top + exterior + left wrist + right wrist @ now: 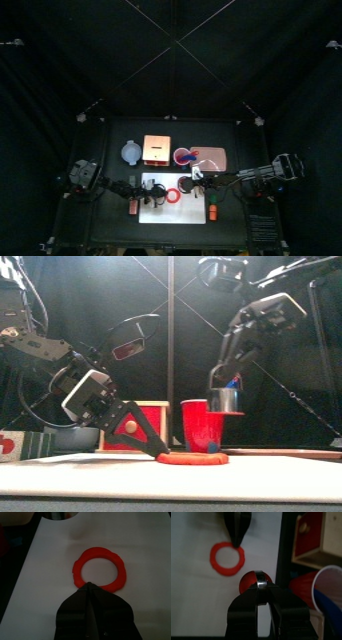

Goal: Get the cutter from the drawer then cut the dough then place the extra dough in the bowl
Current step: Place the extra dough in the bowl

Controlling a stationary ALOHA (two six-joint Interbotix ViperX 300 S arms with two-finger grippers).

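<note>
Left gripper [90, 586]: jaws pinched to a point on the rim of the flat red dough ring [77, 568], which lies on the white cutting board [47, 587]. Right wrist view only: right gripper [257, 590] clamps the round metal cutter [256, 585], with a red dough disc [248, 580] inside it. Front view: cutter held clear above the board.

The booth is dimly lit, and in the top view nearly everything is lost in black; only the cutting board [181, 213] is brightly lit from above, its white almost washed out. In the front view a thin shadow is cast under the dough ring [193, 459]. In the wrist views the left gripper [90, 586] and right gripper [260, 590] are rendered as dark, blurred masses near the lens. A small glint is caught on the cutter [260, 585], and the cup [304, 588] is out of focus.
</note>
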